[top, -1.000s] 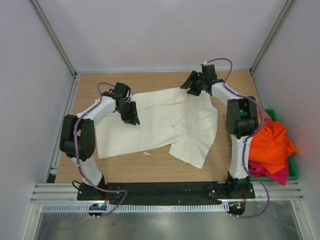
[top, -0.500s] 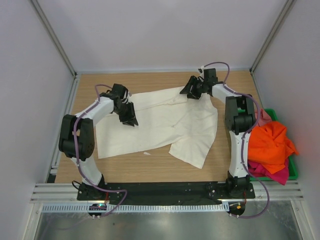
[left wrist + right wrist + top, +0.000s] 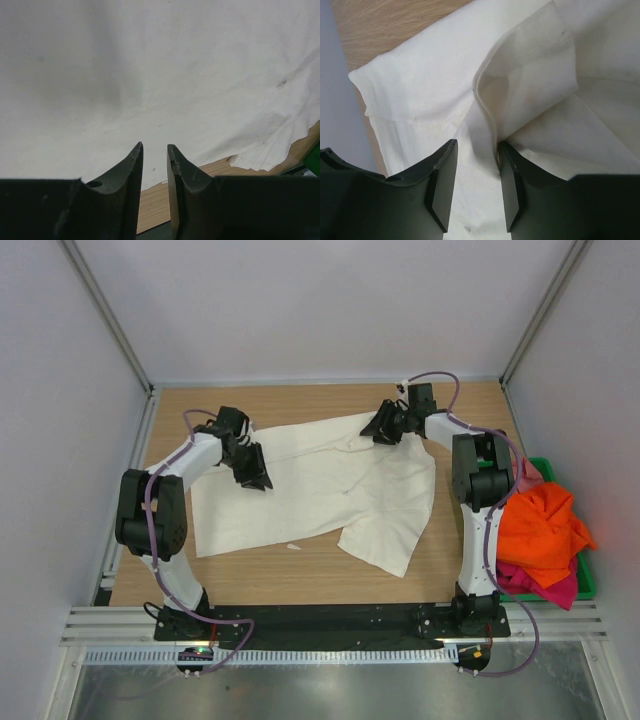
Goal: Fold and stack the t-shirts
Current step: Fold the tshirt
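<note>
the large cream-white cloth t-shirt (image 3: 330, 485) lies spread on the wooden table (image 3: 300, 575), the right gripper (image 3: 475, 150) half-open astride its raised far-edge fold, seemingly to pinch it, and the left gripper (image 3: 154, 150) narrowly parted, empty, over its left side.

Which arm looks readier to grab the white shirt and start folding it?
Probably right. The right gripper straddles a raised fold of the cream t-shirt at its far edge, jaws apart on either side. The left gripper has narrow-set tips over flat cloth, nothing between them.

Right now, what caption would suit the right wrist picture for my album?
Dark fingers straddle a raised fold of the large cream-white cloth t-shirt on the light wooden table.
</note>
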`<action>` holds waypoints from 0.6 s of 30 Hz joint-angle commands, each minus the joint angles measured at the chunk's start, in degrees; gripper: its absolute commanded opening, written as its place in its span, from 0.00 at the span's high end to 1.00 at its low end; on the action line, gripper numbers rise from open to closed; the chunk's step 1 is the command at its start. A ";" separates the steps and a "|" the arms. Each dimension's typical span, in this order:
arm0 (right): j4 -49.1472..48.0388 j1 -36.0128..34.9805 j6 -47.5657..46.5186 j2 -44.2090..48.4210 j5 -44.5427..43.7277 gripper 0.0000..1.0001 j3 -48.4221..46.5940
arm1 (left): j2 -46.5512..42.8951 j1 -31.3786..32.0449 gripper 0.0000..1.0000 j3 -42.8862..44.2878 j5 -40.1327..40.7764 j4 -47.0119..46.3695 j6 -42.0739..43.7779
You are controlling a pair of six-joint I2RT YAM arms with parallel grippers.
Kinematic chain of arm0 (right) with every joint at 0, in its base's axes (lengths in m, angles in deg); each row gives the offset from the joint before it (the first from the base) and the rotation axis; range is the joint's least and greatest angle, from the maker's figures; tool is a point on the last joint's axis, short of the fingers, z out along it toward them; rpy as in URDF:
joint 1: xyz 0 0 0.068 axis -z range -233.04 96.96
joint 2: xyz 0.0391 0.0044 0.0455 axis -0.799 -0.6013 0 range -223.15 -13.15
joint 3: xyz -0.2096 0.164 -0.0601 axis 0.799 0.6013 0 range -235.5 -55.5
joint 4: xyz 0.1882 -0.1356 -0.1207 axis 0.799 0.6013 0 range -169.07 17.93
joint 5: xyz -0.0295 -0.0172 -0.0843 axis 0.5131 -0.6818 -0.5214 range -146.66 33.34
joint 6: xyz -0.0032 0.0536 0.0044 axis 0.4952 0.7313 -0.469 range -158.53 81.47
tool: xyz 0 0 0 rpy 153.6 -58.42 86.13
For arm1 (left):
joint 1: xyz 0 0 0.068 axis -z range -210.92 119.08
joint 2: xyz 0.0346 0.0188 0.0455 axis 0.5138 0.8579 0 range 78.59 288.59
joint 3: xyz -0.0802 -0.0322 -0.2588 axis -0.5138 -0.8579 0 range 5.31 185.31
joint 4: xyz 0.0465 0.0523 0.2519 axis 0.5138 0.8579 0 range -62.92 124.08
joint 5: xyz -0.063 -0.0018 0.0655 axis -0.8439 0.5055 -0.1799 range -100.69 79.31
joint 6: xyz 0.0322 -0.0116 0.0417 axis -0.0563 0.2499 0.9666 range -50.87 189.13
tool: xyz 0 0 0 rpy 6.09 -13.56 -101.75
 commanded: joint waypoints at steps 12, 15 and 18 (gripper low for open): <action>-1.37 -0.84 20.58 7.63 0.40 0.99 1.98 | -2.17 -2.67 0.74 -1.05 -2.27 -1.73 0.55; 4.24 -1.20 28.57 9.91 -3.46 0.99 4.44 | -2.52 -3.64 0.74 -0.97 -1.92 -1.82 0.20; 7.07 -1.64 35.52 13.17 -7.34 0.99 8.57 | -2.26 -4.87 0.74 -0.79 -2.35 -2.26 -0.24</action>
